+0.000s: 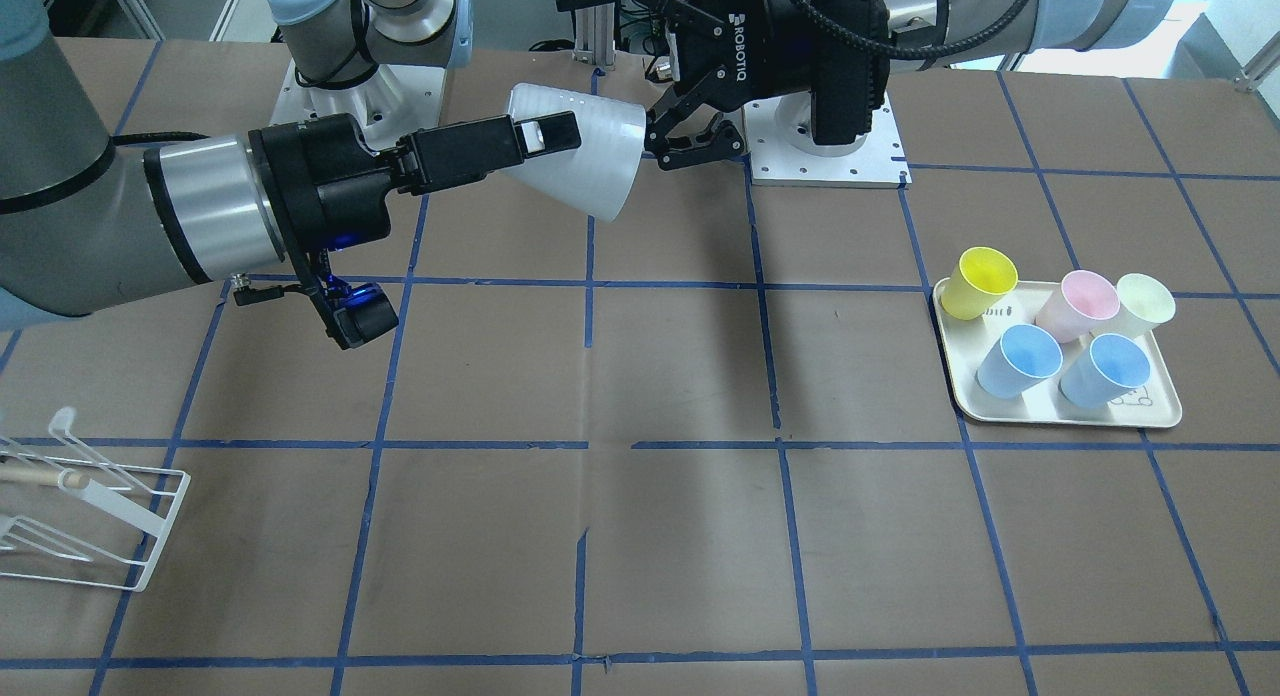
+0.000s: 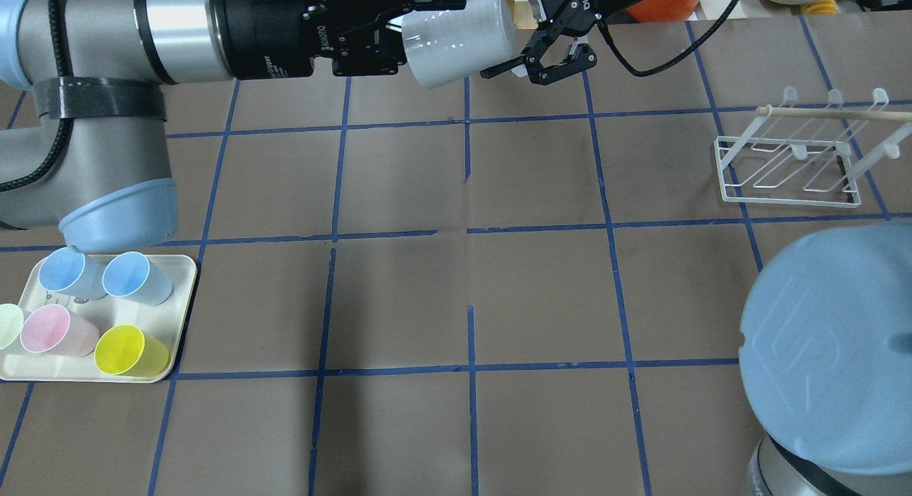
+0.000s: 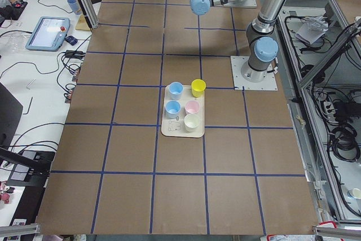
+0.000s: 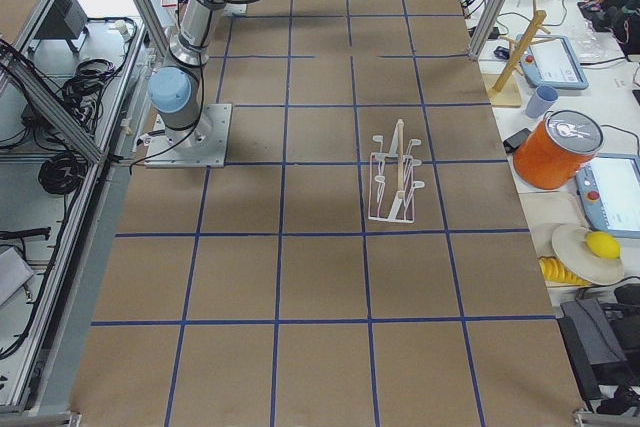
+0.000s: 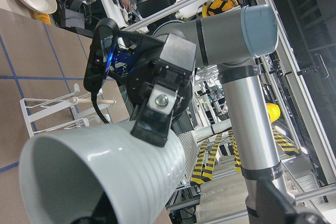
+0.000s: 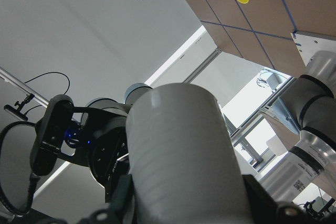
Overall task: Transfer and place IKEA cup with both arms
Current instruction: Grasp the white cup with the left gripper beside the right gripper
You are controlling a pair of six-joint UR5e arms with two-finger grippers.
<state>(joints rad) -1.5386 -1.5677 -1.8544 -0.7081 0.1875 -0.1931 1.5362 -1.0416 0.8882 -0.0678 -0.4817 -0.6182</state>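
Observation:
The pale grey-white IKEA cup (image 1: pixel 590 146) hangs on its side in the air between both grippers, above the far middle of the table; it also shows in the overhead view (image 2: pixel 463 40). My right gripper (image 1: pixel 550 134) is shut on its narrow end, and one finger (image 5: pixel 157 111) presses on the ribbed wall. The right wrist view shows the cup (image 6: pixel 178 150) filling the space between those fingers. My left gripper (image 1: pixel 655 136) is at the cup's wide rim with its jaws spread open. In the left wrist view the cup's mouth (image 5: pixel 63 182) faces the camera.
A cream tray (image 1: pixel 1060 411) on my left side holds a yellow cup (image 1: pixel 985 281), a pink cup (image 1: pixel 1080 304), a pale cream-green cup (image 1: pixel 1143 304) and two light-blue cups (image 1: pixel 1020 361). A white wire rack (image 2: pixel 784 161) stands on my right side.

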